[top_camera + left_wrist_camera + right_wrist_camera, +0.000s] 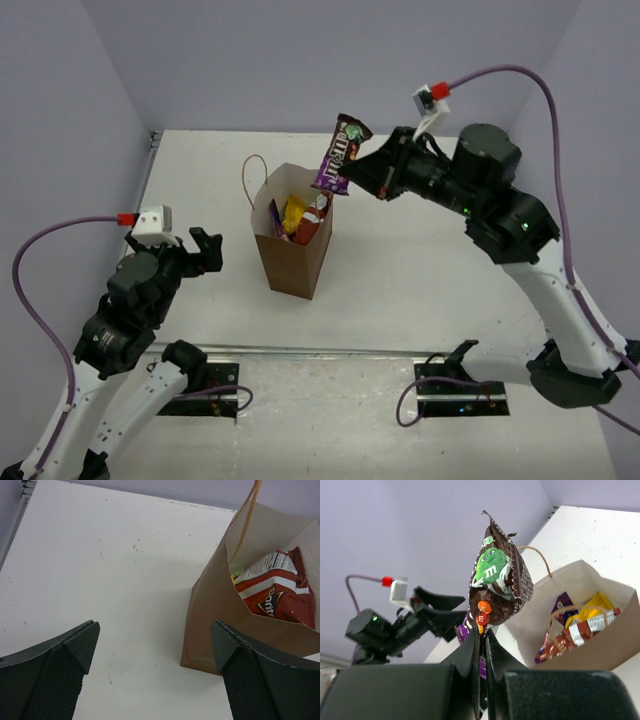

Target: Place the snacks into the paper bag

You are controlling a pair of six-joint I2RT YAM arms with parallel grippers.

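Jaws, right gripper (350,183): clamped on brown M&M's packet (341,152), raised above paper bag (292,262). Left gripper (205,250): spread wide, empty. Bag held Doritos bag (280,592), yellow packet (295,212); no loose snacks seen; final drop apparently pending.

the white table (420,270) is matte, flecked with small dark specks and scuffs. the bag (290,262) stands upright on it, flat bottom down, a little left of the middle. a metal strip (330,351) crosses the table near its front edge. nearer than the strip lie the left plate (205,400) and the right plate (460,400), both black and well apart.
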